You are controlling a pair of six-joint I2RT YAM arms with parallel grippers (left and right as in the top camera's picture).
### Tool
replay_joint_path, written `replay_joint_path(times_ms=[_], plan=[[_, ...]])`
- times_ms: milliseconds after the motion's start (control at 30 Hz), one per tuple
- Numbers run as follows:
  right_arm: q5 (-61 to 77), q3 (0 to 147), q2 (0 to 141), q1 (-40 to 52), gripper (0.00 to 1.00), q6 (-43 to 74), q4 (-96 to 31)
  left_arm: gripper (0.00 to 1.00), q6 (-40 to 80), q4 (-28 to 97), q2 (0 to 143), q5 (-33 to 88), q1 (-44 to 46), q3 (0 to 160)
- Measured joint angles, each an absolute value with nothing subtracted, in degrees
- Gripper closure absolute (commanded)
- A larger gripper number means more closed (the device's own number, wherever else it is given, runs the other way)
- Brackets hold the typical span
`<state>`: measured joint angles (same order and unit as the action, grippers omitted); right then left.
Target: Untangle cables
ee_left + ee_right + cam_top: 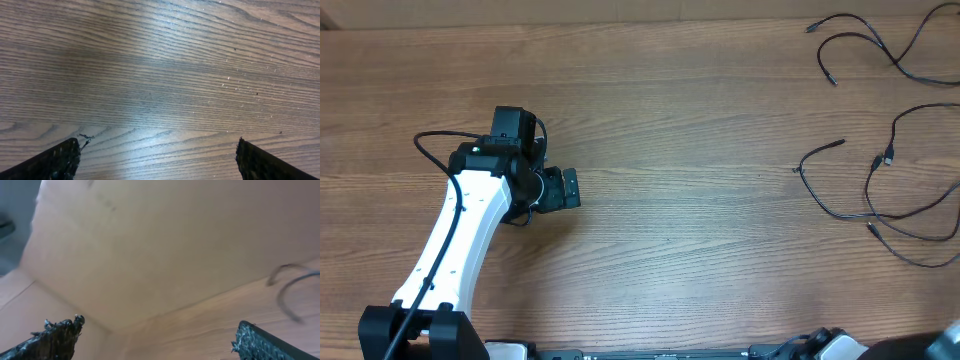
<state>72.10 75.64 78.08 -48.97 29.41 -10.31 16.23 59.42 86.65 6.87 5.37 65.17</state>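
Left pincer (563, 188) released and gripping nothing, jaws wide over the wood-grain table (680, 120). Thin black cables (887, 157) loose on the table in open, sprawling loops, well to the right of that pincer and far beyond its fingertips. Right pincer (157, 340) likewise released and empty, with a blurred cable loop (279, 294) ahead and to its right.

A brown wooden table (670, 120) shows long grain lines; tiny pale specks (229, 78) lie scattered on the table.
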Motion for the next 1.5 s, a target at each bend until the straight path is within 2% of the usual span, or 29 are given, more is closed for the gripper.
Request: replay_joint_path(times_ms=[167, 300, 533, 733, 967, 1500], plan=[[67.7, 75.8, 74.9, -38.4, 0.00, 26.4, -20.3, 0.01, 16.2, 59.4, 86.7, 6.9, 5.4, 65.2], [58.5, 75.9, 74.5, -27.7, 0.00, 20.9, -33.2, 0.01, 16.2, 59.3, 86.7, 6.9, 5.4, 65.2], [30.0, 75.9, 74.5, -4.1, 0.00, 12.1, -50.3, 0.00, 16.2, 59.3, 86.7, 6.9, 5.4, 65.2], [11.2, 75.9, 74.5, 10.8, 0.00, 9.8, -56.3, 0.00, 16.2, 59.3, 86.7, 6.9, 5.4, 65.2], [5.5, 75.9, 75.3, 17.1, 0.00, 9.0, -57.1, 0.00, 16.2, 59.3, 86.7, 6.9, 5.4, 65.2], [4.0, 75.9, 75.9, 17.4, 0.00, 9.0, -57.1, 0.00, 16.2, 59.3, 86.7, 6.9, 5.4, 65.2]])
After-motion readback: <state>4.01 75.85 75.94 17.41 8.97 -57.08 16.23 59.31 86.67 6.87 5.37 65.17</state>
